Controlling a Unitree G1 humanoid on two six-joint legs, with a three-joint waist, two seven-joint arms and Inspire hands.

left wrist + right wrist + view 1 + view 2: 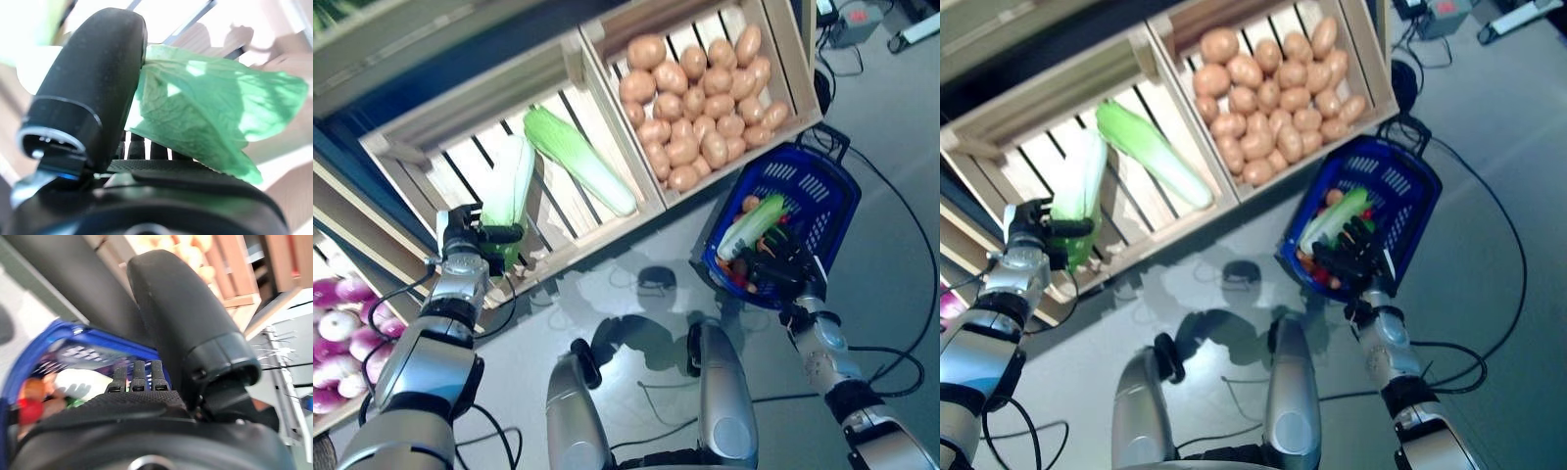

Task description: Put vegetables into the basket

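Observation:
Two long pale-green cabbages lie in a slatted wooden crate [475, 98]. My left hand [468, 243] is at the crate's front edge, thumb [93, 83] pressed on the leafy green end of the nearer cabbage [509, 186], fingers under the leaf [210, 112]. The other cabbage [582, 162] lies slantwise beside it. On the floor to the right stands a blue basket [827, 186] with a cabbage [754, 225], carrots and small red pieces in it. My right hand [781, 266] is open over the things in the basket.
A second crate [793, 59] full of potatoes [700, 98] stands right of the cabbage crate, just behind the basket. Purple onions [342, 333] lie in a bin at the far left. Grey floor lies in front of the crates.

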